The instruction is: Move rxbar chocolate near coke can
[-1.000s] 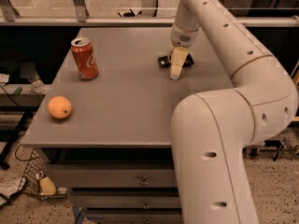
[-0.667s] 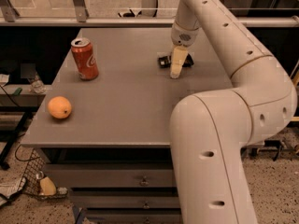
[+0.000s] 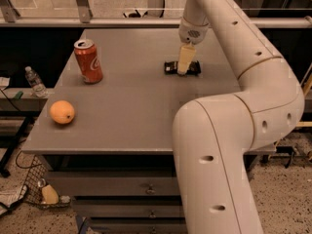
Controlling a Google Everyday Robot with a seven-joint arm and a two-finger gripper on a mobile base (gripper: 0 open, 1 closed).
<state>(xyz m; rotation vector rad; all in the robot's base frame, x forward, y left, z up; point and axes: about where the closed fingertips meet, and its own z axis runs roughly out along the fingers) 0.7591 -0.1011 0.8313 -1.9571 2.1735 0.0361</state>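
The rxbar chocolate [image 3: 170, 68] is a small black bar lying flat on the grey table [image 3: 141, 116], towards the back right. My gripper [image 3: 183, 68] comes straight down from the arm's wrist [image 3: 193, 30] and stands right at the bar, covering its middle. The bar's two ends show on either side of the gripper. The coke can [image 3: 88, 61] is a red can with a silver top. It stands upright at the back left of the table, well to the left of the bar.
An orange [image 3: 62, 112] lies near the table's front left edge. My large white arm [image 3: 229, 145] fills the right foreground and hides the table's front right. A water bottle [image 3: 35, 82] stands off the table to the left. Drawers [image 3: 146, 189] sit below.
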